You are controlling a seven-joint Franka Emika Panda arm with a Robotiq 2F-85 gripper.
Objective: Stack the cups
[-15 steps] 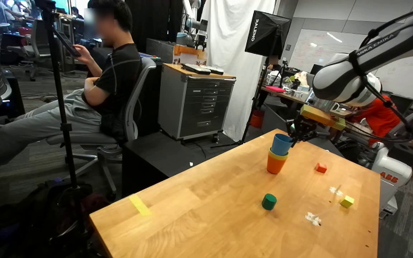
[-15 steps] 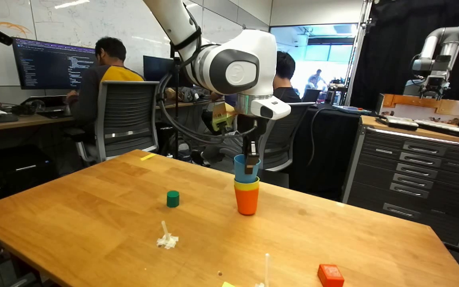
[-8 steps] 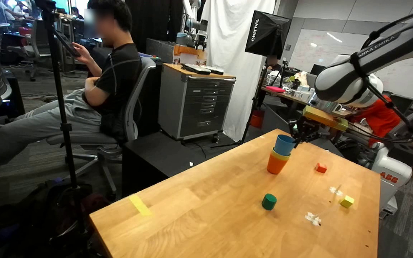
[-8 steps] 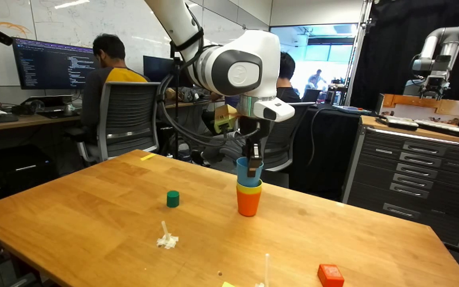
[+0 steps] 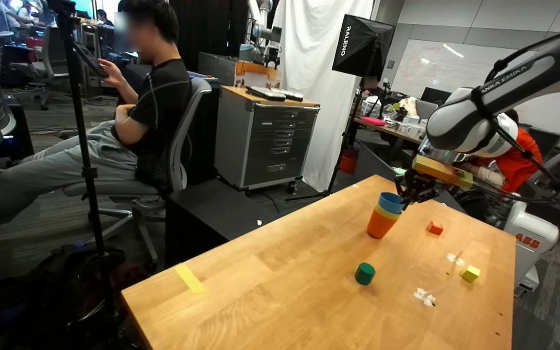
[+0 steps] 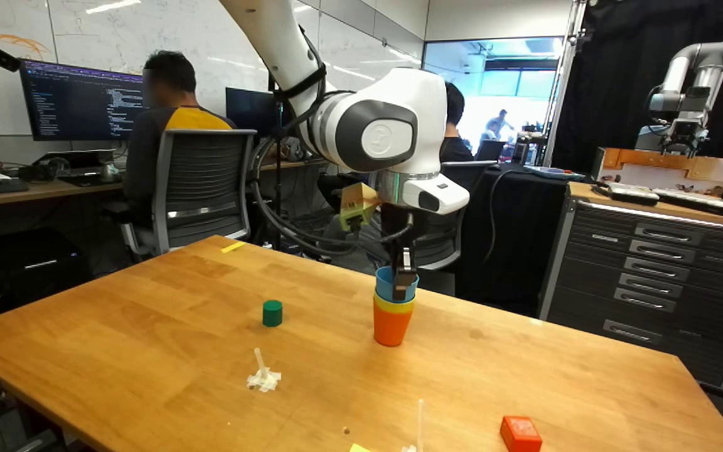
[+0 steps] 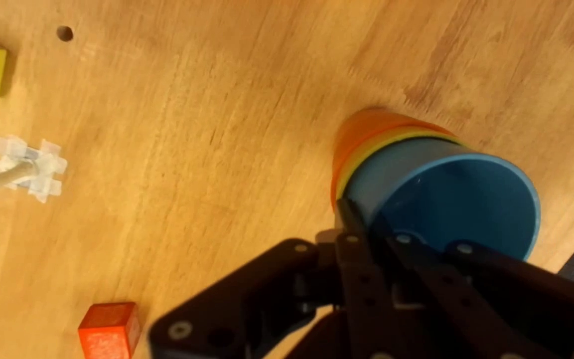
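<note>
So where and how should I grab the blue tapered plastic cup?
I'd pinch the blue cup across its thin wall at the rim, from above, jaws straddling it: its mouth faces mostly upward, and the yellow plastic cup encloses its lower part.

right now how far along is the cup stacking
Done: the yellow cup sits inside the orange-red cup, only its top showing. In hand: the blue cup, partly in the yellow one, wall pinched by the gripper. Left: perhaps seating it deeper, then releasing; its side shows above the yellow rim.
</note>
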